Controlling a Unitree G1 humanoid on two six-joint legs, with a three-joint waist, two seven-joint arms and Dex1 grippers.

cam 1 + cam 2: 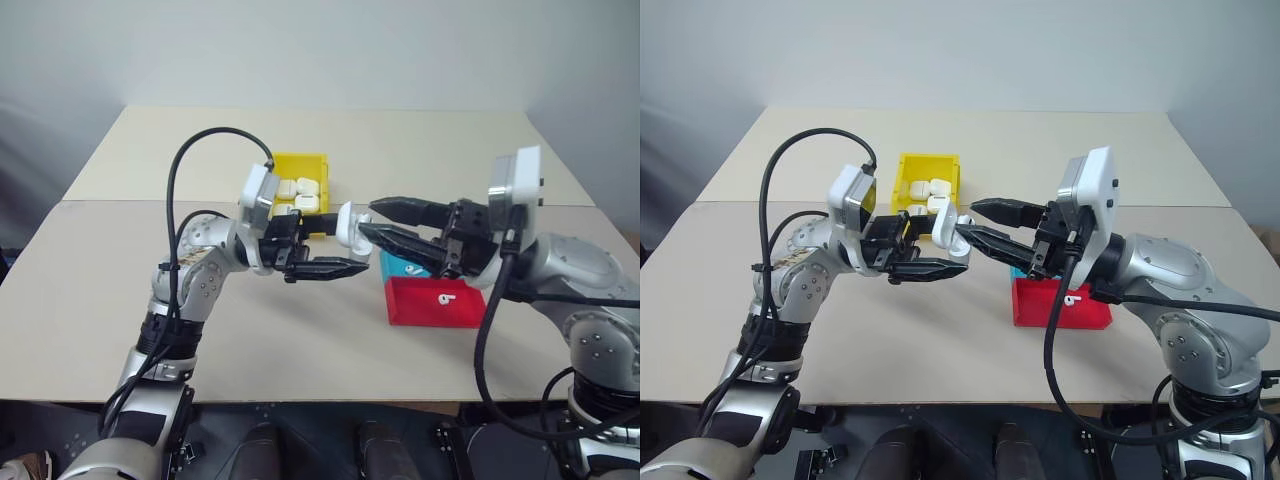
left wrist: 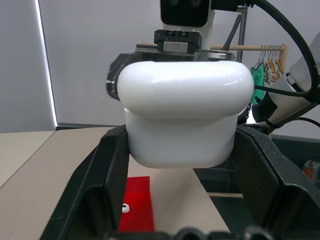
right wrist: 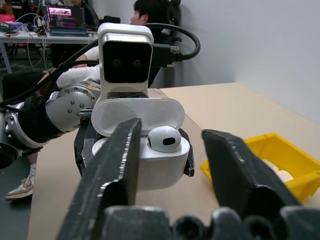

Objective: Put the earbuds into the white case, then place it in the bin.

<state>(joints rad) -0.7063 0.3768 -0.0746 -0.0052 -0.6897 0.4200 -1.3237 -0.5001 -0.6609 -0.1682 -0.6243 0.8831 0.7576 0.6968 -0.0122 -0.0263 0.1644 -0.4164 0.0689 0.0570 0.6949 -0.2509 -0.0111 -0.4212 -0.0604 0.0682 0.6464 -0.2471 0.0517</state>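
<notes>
Left end effector (image 1: 335, 268) clamps the white case (image 1: 352, 224), lid open, 1 earbud (image 3: 164, 138) seated inside. Right end effector (image 1: 375, 219) spread wide at the case's 3 o'clock. Second earbud (image 1: 446, 297) lies on the red tray (image 1: 415, 310); the bin (image 1: 318, 162) at the case's 11 o'clock on the worktop (image 1: 100, 260).

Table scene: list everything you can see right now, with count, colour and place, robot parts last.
White case: one, white, lid open, held above the table between the two arms.
Earbuds: three, white; one seated in the open case, one lying on each half of the tray.
Bin: one, yellow, behind the case; several white cases inside.
Tray: one, half teal, half red, under the right arm.
Table: one, beige.
People: two, in the background.
Left end effector: black, shut on the white case.
Right end effector: black, open, fingers either side of the case.
</notes>
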